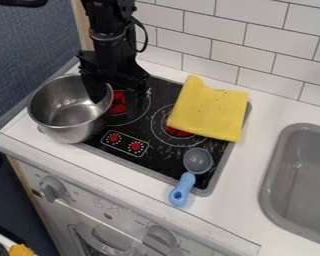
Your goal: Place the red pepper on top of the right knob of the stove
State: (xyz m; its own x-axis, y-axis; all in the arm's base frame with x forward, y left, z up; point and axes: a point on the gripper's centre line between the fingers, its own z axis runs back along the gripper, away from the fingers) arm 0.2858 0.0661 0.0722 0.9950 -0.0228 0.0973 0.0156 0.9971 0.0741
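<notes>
Black two-finger gripper (116, 99) at the round steel pot (68, 130), fingers wide

Its fingers stand well apart, apparently with nothing pinched between them, one over the pot's opening and the other beyond the wall on the view's right, above the black cooktop (165, 164). The likely goal is the right red round knob (136, 146) on the cooktop's small panel, just beside the left red round knob (114, 138).

Lowering or closing here could catch the pot's rim and tip or drag the pot, because the fingers seem to straddle it. A sideways sweep towards the panel could knock the pot for the same reason. The knob offers a small perch, so a red pepper released off-centre might roll off, perhaps towards the blue-handled ladle (182, 190).

Tiny white marks ring both knobs. Faint lettering and symbols sit near the grey dials (53, 189) on the front; no brand or wording is given here.
</notes>
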